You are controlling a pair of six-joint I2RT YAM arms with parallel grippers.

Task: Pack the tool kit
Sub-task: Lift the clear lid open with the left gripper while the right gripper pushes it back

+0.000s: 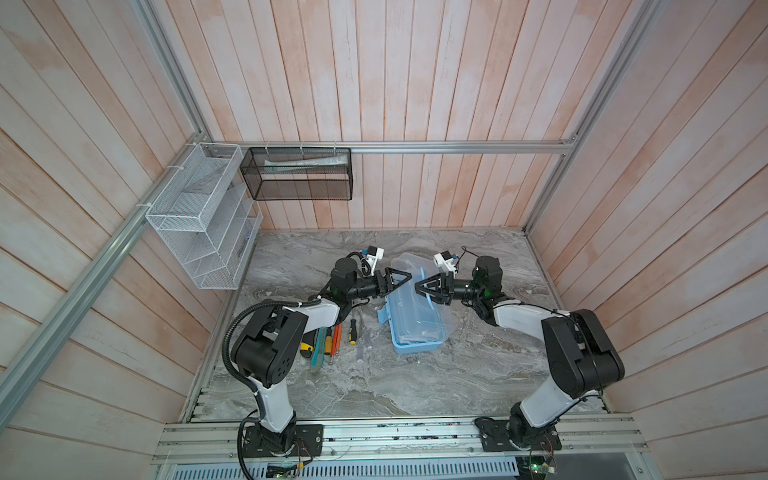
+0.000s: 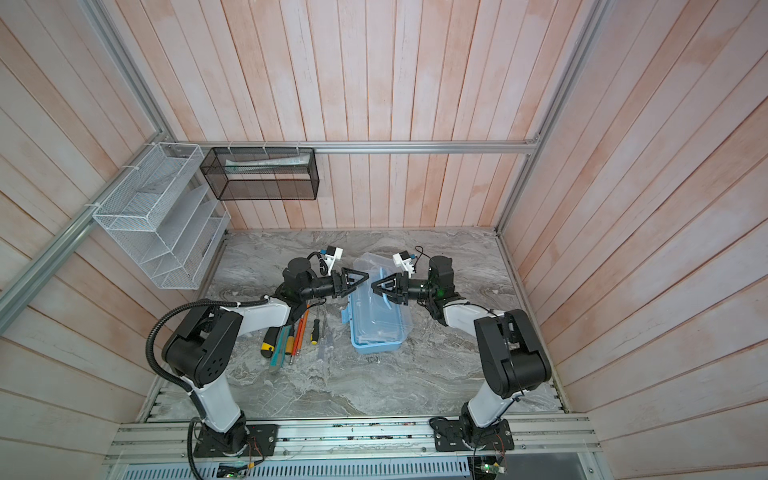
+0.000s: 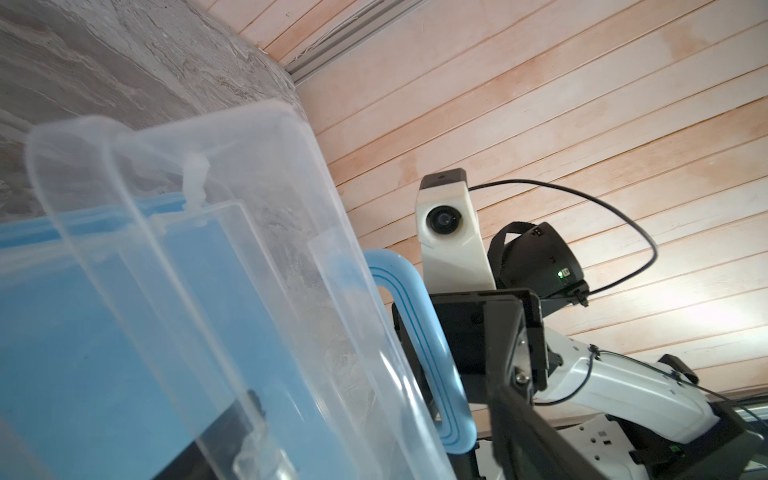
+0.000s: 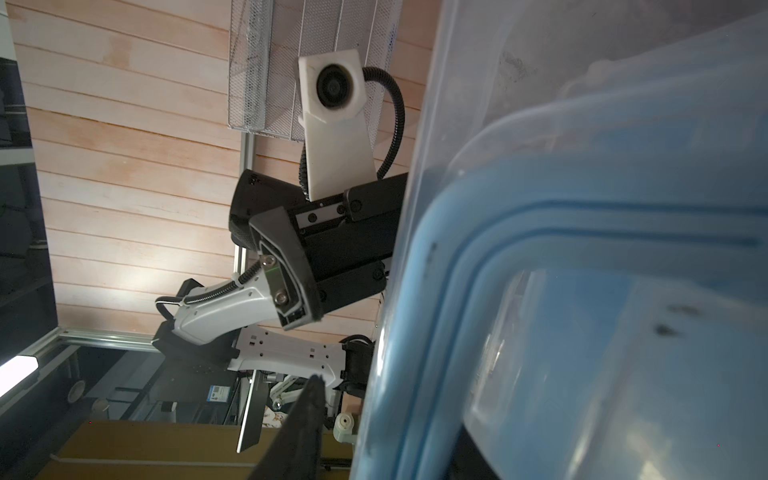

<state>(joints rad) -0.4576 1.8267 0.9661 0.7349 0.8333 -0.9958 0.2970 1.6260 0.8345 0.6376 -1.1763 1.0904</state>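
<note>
The tool kit box stands mid-table, a blue base (image 1: 417, 345) (image 2: 376, 347) with its clear lid (image 1: 405, 266) (image 2: 368, 264) raised upright. My left gripper (image 1: 409, 276) (image 2: 368, 276) is open at the lid's left side, and the lid wall passes between its fingers (image 3: 523, 419). My right gripper (image 1: 417, 286) (image 2: 372, 286) faces it from the right, open around the lid's blue handle (image 3: 419, 340) (image 4: 440, 266), one finger (image 4: 303, 424) standing clear of it. Several tools lie left of the box: a yellow-black screwdriver (image 1: 352, 330), orange-handled ones (image 1: 334, 338) and a teal cutter (image 1: 319, 347).
A white wire rack (image 1: 199, 216) and a black mesh basket (image 1: 299, 174) hang on the back-left walls. The left arm's forearm (image 1: 266, 345) overhangs the tools. An aluminium rail (image 1: 399, 432) runs along the front edge.
</note>
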